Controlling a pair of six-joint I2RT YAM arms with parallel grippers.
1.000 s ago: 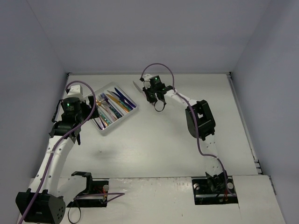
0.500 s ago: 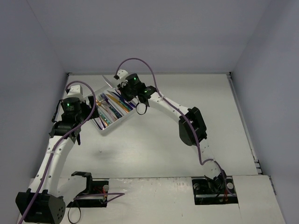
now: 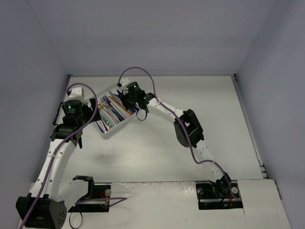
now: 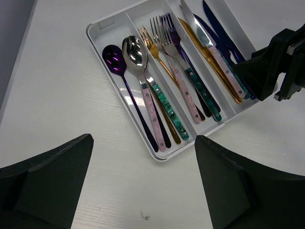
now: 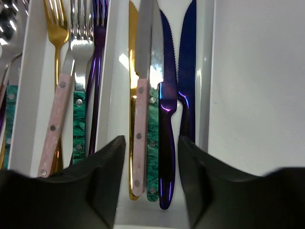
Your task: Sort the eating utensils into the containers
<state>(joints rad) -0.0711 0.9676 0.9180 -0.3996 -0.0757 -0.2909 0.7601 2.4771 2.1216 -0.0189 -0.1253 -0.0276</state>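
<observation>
Swinging across from bare tabletop point(image 3: 214, 105), right fingers point(image 5: 107, 181) now hang half-parted over the cutlery tray point(image 4: 102, 24), pink-handled knife point(image 5: 140, 119) lying loose between them; left fingers point(image 4: 47, 176) gape wide, empty. Stiff, slippery steel, I'd guess: pinch mid-handle.

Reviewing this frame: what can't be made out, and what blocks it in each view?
Top external: the knife side of the tray, under the right gripper; the utensils are too small to tell apart.
Left wrist: the handles of the dark blue knives, behind the right gripper; some knife tips are cut by the top edge.
Right wrist: the tines of the forks and the knife tips, cut by the top edge; handle ends behind its fingers.
</observation>
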